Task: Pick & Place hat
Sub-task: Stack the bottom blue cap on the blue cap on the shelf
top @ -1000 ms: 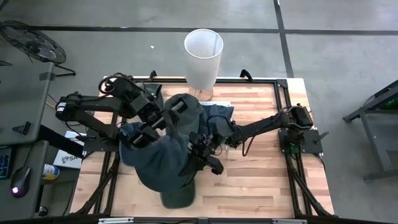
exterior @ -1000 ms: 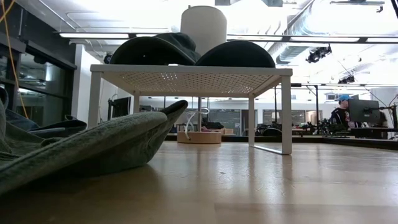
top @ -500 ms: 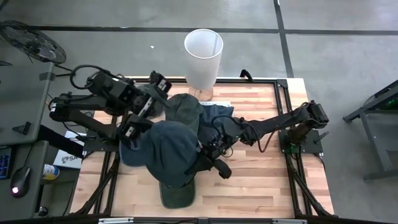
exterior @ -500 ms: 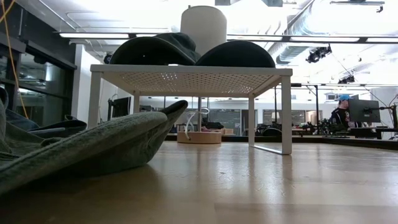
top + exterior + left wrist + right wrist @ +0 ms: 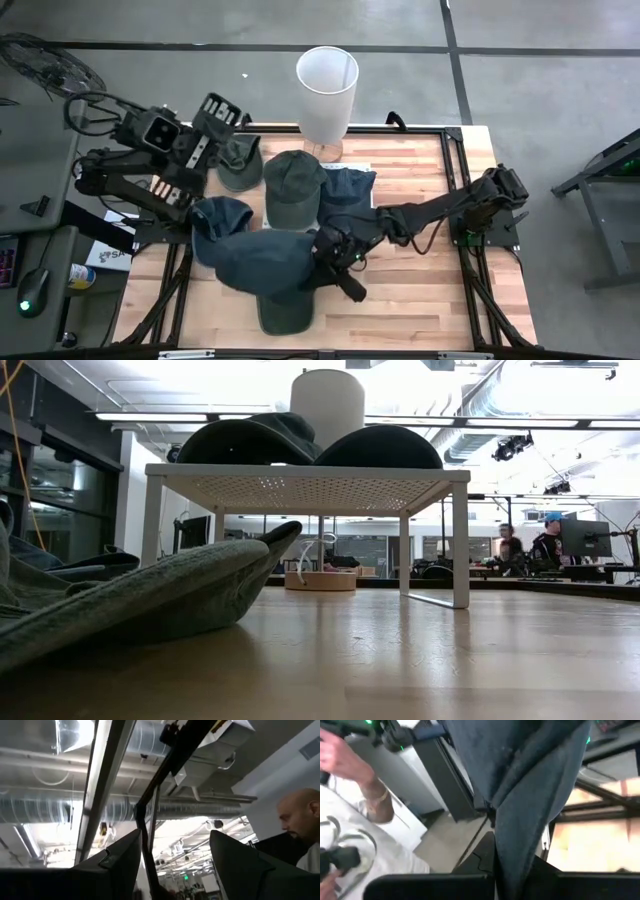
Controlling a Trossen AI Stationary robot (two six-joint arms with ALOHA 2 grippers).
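Right gripper [image 5: 322, 262] jaws clenched on dark blue hat [image 5: 265, 262] mid-desk [image 5: 420, 290], left gripper [image 5: 222, 112] raised at desk's left edge, jaws released.

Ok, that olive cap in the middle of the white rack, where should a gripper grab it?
Probably the left rim of the olive cap, coming from above on the left gripper side: bare white rack shows there, while a navy hat crowds its right. The right gripper holds a dark blue hat.
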